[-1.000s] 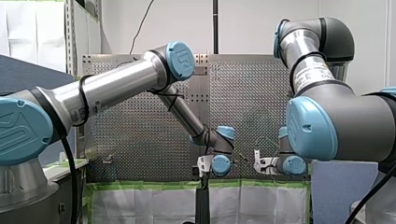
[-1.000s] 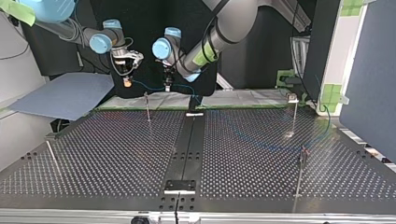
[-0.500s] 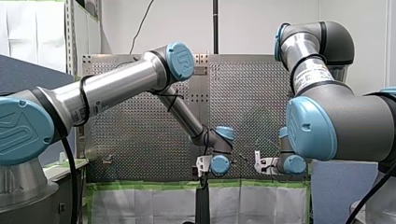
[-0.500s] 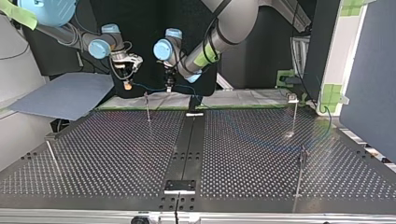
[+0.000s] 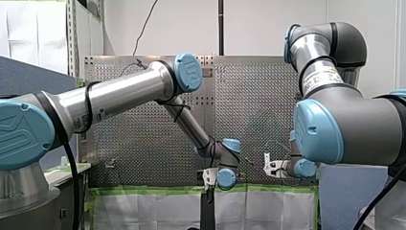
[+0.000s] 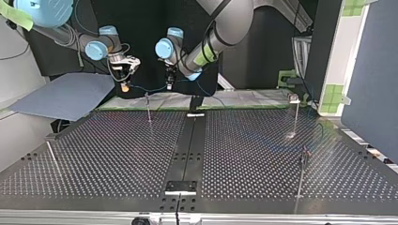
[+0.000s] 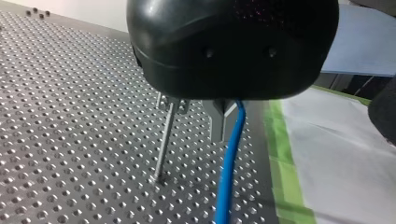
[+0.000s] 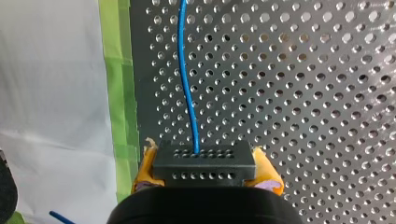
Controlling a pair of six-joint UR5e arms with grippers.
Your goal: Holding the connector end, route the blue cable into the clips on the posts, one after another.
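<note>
The right claw pinches the connector between its yellow pads. The cable runs from it to the left claw, which is closed on it further along. In the top view this span hangs left to right in the air over the bench's far edge. One post stands between the claws, its clip just under the line. The span probably has to come down taut into that clip, and both claws look about equally near.
</note>
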